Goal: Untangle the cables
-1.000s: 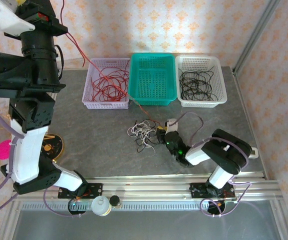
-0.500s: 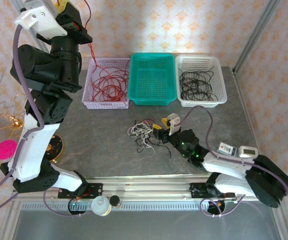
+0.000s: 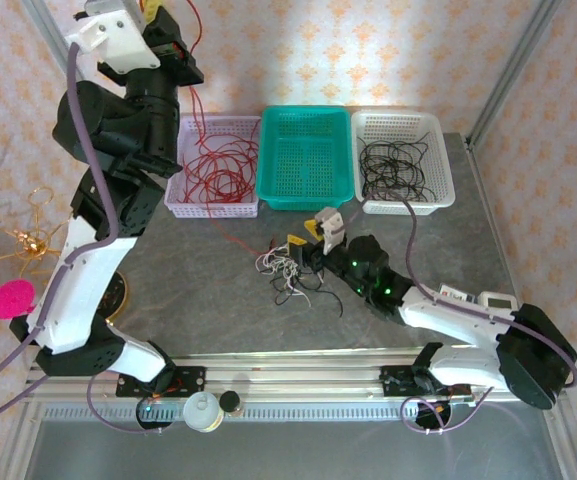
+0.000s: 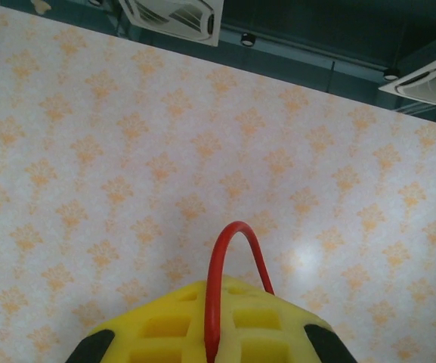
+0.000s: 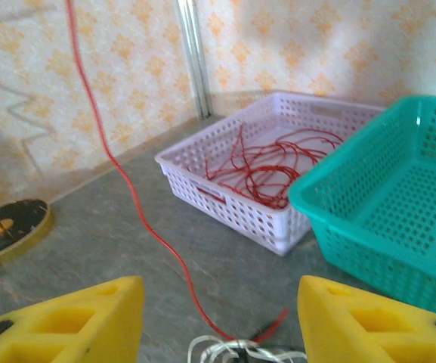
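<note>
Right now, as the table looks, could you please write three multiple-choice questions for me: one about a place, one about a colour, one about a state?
1. Where does the pile of red cables lie?
A) in the left basket
B) in the middle basket
C) in the right basket

2. What colour is the cable that the left gripper holds?
A) white
B) black
C) red

3. How does the right gripper stand?
A) open, at the loose clump on the table
B) shut on a black cable
C) open, inside the middle basket

Answers:
1 A: red coils lie in the left basket.
2 C: a red loop rises out of the shut gripper.
3 A: its two sides stand apart, with the clump low between them.
</note>
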Available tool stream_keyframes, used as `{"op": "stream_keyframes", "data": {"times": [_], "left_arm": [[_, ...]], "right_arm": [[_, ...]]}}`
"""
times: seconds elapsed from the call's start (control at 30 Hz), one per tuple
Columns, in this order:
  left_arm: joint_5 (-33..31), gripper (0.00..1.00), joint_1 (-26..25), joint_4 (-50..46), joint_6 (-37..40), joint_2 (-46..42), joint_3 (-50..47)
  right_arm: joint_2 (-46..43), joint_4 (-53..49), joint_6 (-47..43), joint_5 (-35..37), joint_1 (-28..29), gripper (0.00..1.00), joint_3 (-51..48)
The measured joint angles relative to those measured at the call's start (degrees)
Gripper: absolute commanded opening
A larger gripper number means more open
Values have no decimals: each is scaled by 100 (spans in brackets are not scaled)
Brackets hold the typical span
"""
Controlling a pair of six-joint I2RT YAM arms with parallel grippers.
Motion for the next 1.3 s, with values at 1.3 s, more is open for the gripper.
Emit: {"op": "stream_keyframes", "data": {"times": [1.3], "left_arm": [[1513, 0, 3067, 1322, -2026, 2271, 380]], "right_arm": [[448, -289, 1464, -483, 0, 53, -560]]}}
